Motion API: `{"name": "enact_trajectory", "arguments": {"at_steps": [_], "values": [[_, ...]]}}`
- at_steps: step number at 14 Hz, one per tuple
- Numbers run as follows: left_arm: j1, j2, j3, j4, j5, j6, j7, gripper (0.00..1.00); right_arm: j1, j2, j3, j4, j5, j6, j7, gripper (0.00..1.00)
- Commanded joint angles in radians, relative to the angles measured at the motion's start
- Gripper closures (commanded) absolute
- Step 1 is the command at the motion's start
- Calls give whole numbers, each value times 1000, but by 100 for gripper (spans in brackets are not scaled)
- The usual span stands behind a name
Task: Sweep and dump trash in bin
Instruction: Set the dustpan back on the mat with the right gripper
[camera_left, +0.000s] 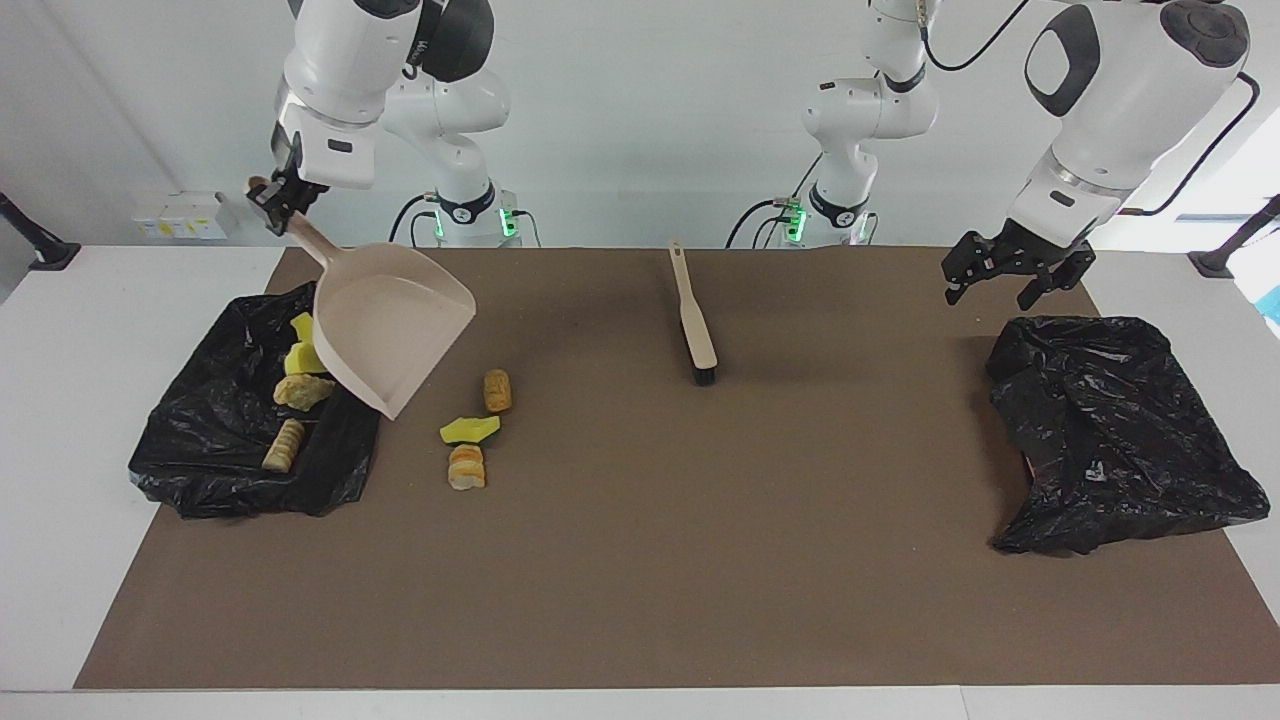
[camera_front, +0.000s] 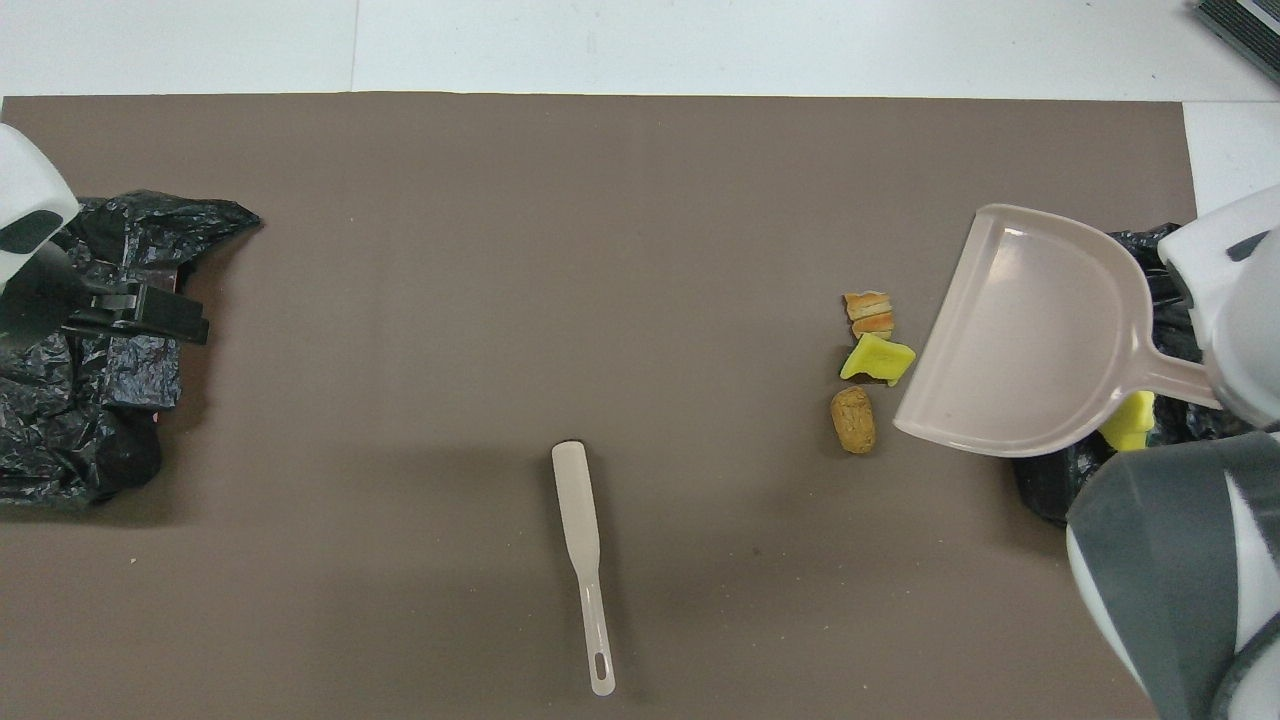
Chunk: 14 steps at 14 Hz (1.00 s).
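Up at the right arm's end of the table, the right gripper (camera_left: 275, 200) is clamped on the handle of the beige dustpan (camera_left: 392, 326), which hangs tilted in the air with its open lip pointing down. The pan looks empty inside. In the overhead view the dustpan (camera_front: 1030, 335) covers much of the bag-lined bin (camera_front: 1160, 280) and reaches toward the loose bits on the mat.

Four pieces of trash lie in the bag-lined bin (camera_left: 230, 440): two yellow sponge chunks (camera_left: 303, 345) nearest the robots, partly hidden by the pan, then a tan pastry piece (camera_left: 301, 391), then a ridged bread piece (camera_left: 284, 444) farthest from the robots.

Three more pieces sit on the brown mat (camera_left: 640, 560) just beside the bin, toward the middle of the table: a tan bread roll (camera_left: 497, 390) nearest the robots, a yellow sponge chunk with a green back (camera_left: 470, 429), and an orange-striped croissant piece (camera_left: 466, 466) farthest from them. They lie close together in a short row, apart from the pan.

The brush (camera_left: 693, 315) lies flat near the mat's middle, handle toward the robots, bristles away, with nothing touching it.

The left gripper (camera_left: 1005, 275) hangs with its fingers spread apart and holds nothing, over the mat's edge just by a crumpled black bag (camera_left: 1120, 430) at the left arm's end.
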Motion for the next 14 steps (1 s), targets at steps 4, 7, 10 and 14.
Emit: {"name": "enact_trajectory", "arguments": {"at_steps": [4,7,10,14], "values": [[12,-1,-10,7,18,-10,-11,0,186,76,34,16,281,5,770,100],[13,-1,-10,7,18,-10,-11,0,334,289,34,202,292,41,1107,100],[13,0,-10,7,18,-10,-11,0,358,455,41,338,350,183,1296,100],[13,-1,-10,7,18,-10,-11,0,390,612,41,362,450,427,1456,100]]}}
